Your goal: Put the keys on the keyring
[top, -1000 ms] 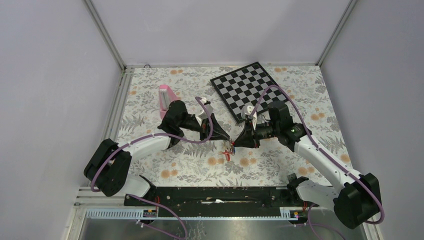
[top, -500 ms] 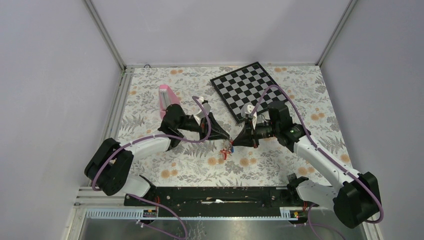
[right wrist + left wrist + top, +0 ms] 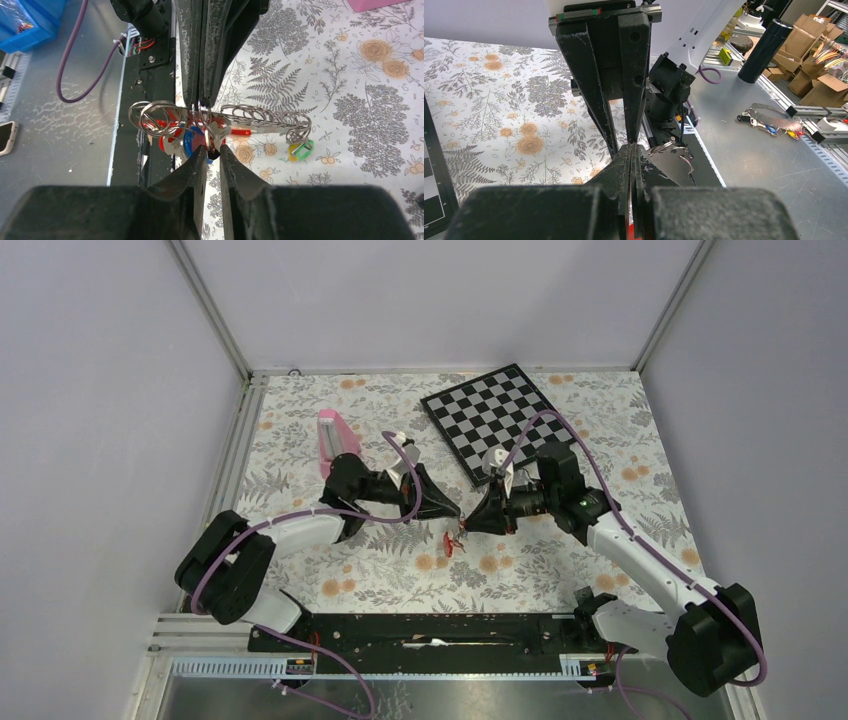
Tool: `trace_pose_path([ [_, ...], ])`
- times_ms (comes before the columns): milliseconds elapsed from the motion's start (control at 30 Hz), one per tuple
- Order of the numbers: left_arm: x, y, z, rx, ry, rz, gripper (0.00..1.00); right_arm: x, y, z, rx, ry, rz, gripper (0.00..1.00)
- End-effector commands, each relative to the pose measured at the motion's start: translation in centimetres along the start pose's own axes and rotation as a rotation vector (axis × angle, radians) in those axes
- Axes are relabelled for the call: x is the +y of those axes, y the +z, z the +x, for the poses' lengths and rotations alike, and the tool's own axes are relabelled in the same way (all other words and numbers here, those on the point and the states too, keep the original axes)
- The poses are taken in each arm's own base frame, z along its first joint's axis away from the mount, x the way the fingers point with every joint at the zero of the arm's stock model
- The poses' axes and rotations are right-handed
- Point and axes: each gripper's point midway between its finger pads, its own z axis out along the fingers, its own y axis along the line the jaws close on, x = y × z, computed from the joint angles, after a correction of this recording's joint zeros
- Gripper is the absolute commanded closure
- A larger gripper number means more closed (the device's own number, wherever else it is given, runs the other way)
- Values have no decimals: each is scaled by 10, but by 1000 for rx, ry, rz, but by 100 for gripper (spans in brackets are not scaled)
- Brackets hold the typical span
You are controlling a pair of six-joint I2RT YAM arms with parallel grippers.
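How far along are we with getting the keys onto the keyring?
Mostly done, it seems: several split rings already sit along the keyring, with a green-tagged key hanging at its end. In hand: the left claw pinches the keyring while the right claw opens slightly around a further ring. Left: finishing that threading; whether it is on yet is hidden.

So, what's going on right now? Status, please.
Left tool shut on keyring. Right tool slightly open around a ring right at the keyring. Nothing blocking.
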Motion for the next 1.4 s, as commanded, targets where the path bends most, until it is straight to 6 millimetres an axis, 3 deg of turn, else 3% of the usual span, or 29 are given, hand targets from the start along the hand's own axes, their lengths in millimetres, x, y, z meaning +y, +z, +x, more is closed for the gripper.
trace_pose_path([
  [0, -10, -1, -11, -32, 111, 36, 100, 1, -10, -15, -6, -90, 49, 73],
  [200, -16, -3, -6, -17, 129, 61, 100, 6, -23, -28, -2, -173, 87, 63],
  [767, -16, 1, -9, -34, 116, 77, 100, 9, -13, -49, -65, -138, -1, 64],
  [1367, -5, 3, -10, -40, 101, 37, 100, 11, -3, -36, -64, -93, -41, 63],
])
